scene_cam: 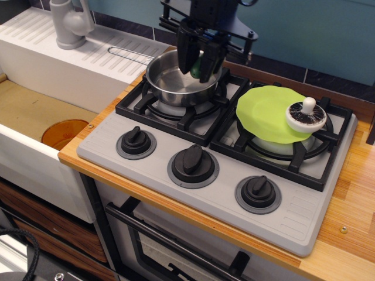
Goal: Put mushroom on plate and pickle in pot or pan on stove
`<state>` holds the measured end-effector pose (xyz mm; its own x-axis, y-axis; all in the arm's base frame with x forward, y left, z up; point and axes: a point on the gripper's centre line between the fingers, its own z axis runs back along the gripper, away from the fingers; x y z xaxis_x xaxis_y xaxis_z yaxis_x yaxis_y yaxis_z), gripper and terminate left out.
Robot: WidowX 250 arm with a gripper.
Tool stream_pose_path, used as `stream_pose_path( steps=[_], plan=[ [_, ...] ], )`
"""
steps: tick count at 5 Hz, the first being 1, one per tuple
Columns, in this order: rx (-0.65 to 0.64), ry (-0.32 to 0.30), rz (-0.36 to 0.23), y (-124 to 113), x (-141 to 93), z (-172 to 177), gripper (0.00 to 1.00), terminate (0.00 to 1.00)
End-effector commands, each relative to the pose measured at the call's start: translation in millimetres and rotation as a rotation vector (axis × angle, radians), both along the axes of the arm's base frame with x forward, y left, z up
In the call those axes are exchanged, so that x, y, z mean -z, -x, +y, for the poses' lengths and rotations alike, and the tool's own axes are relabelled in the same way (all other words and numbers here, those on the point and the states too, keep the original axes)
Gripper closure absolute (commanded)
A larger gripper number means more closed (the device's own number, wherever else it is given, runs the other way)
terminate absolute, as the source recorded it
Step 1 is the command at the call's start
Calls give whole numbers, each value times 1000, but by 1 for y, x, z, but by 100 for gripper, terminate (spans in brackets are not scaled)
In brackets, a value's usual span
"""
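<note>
The mushroom (305, 116) lies upside down, stem up, on the right edge of the lime-green plate (266, 112), which rests on the right burner of the grey stove (228, 193). The shiny steel pot (170, 82) sits on the left burner. My gripper (200, 63) hangs over the pot's right side, shut on the dark green pickle (198, 65), which is held upright between the fingers just above the pot's inside.
Three black knobs (193, 162) line the stove front. A white sink drainboard (70, 55) with a grey tap (67, 23) lies to the left. An orange cup (63, 133) sits in the basin. The wooden counter (351, 193) runs along the right.
</note>
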<state>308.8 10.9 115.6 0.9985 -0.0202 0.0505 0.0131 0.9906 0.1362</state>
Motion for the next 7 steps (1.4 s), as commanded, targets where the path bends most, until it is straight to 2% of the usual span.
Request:
stream_pose_path(
  steps=[1, 3, 5, 6, 7],
  plan=[
    [11, 8, -78, -15, 2, 17, 100, 0],
    [30, 16, -106, -24, 7, 38, 100, 0],
    [35, 34, -118, -28, 19, 43, 100, 0],
    [38, 36, -127, -26, 23, 40, 0, 0],
    [31, 36, -130, -27, 23, 37, 0, 0]
  ],
)
